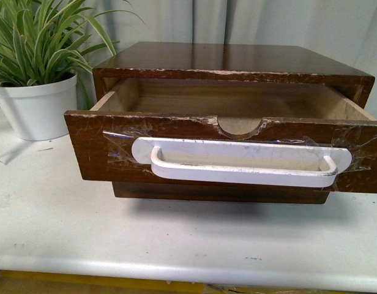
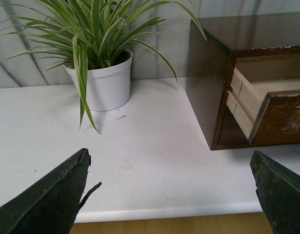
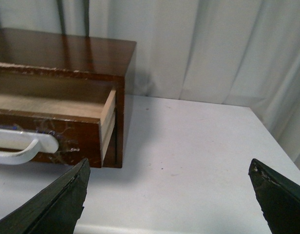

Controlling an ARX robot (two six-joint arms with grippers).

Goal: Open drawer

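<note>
The drawer is being shown already drawn partway out of its dark case, which is sitting toward the back edge of the table. Its white handle is facing the near edge. The task is being judged largely done, with at most a further pull being left. The left gripper and the right gripper are being held spread wide by the near edge, with nothing being gripped or touched.
</note>
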